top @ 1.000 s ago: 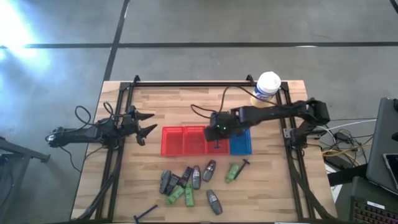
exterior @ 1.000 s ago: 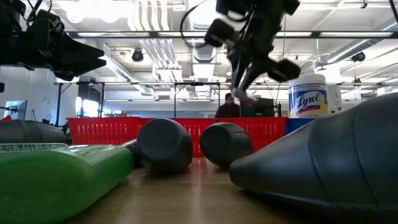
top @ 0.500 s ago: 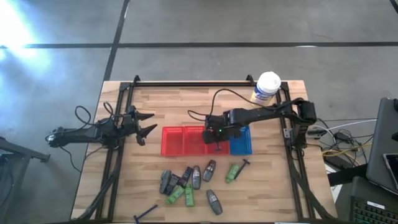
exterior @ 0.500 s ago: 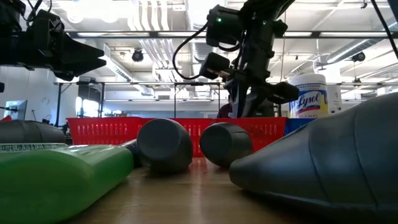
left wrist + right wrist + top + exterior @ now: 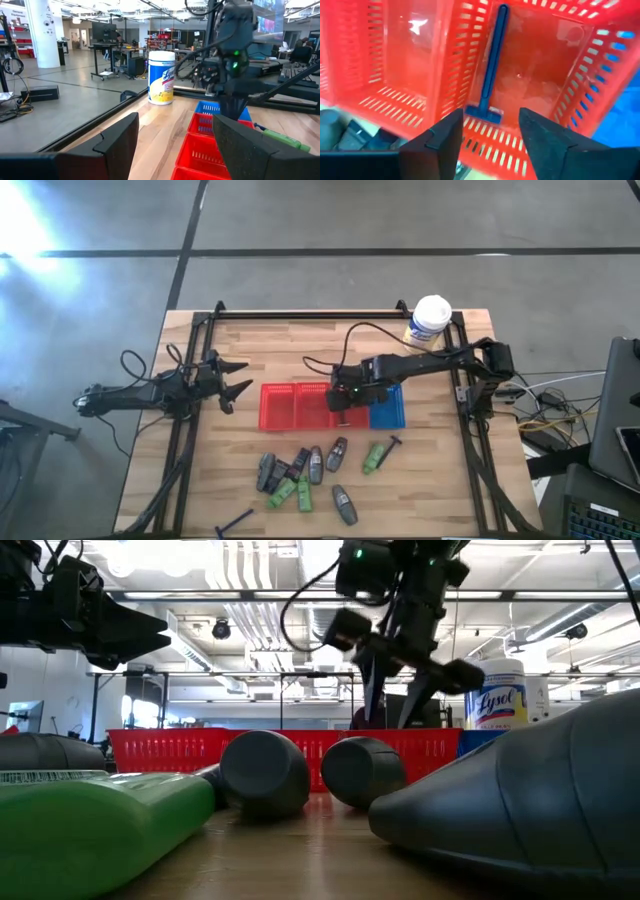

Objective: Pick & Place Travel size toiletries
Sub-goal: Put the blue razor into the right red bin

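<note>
High view: the right gripper (image 5: 345, 396) hangs over the red basket (image 5: 296, 406), beside the blue basket (image 5: 388, 409). The razor stick that dangled below it a second ago is gone from its fingers, so one toiletry reads as delivered. The remaining travel size toiletries (image 5: 305, 476), grey oval bottles, green tubes and dark packets, lie scattered on the near planks of the wooden table (image 5: 440, 480). The left gripper (image 5: 236, 378) waits at the left edge.

Low view: the right gripper's (image 5: 392, 660) fingers are spread and empty above the red mesh wall; rounded grey bottle ends (image 5: 265, 772) fill the foreground.

Left wrist view: the left gripper's fingers (image 5: 119, 137) stand parted, holding nothing; the white-lidded tub (image 5: 161, 77) stands far off.

Right wrist view: the slim, T-shaped razor (image 5: 492, 67) lies flat on the smooth plastic floor of the red basket, released.
</note>
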Tool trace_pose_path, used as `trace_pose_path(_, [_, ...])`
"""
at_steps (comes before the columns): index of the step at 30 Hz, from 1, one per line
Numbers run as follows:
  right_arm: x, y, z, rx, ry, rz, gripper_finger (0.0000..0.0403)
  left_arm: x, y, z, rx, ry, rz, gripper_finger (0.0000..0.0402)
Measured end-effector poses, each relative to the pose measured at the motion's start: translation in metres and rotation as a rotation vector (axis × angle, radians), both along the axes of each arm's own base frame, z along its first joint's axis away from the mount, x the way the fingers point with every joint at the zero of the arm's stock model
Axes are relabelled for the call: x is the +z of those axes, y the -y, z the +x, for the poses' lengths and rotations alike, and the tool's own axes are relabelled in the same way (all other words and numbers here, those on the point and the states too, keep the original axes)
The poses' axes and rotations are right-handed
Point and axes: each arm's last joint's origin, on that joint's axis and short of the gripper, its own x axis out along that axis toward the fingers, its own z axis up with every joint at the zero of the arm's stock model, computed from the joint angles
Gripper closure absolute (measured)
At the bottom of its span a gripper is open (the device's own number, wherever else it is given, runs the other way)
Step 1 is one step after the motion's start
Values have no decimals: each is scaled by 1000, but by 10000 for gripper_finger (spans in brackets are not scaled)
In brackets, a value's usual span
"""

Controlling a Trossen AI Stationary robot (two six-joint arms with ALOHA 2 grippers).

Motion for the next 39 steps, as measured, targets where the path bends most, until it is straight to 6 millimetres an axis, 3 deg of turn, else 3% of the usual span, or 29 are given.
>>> trace_pose_path(5, [15, -25, -17, -49, -75, 30, 184, 0, 0, 0, 0, 0, 0, 142])
trace_pose_path(10, [24, -67, -42, -148, -214, 78, 175, 0, 0, 0, 0, 0, 0, 142])
trace_pose_path(18, [15, -131, -61, -321, -301, 82, 161, 0, 0, 0, -1, -3, 0, 142])
trace_pose_path(25, [-7, -148, -69, -502, -369, -50, 171, 0, 0, 0, -1, -6, 0, 142])
trace_pose_path(39, [-48, -151, -71, -524, -500, -133, 225, -1, 0, 0, -1, -7, 0, 142])
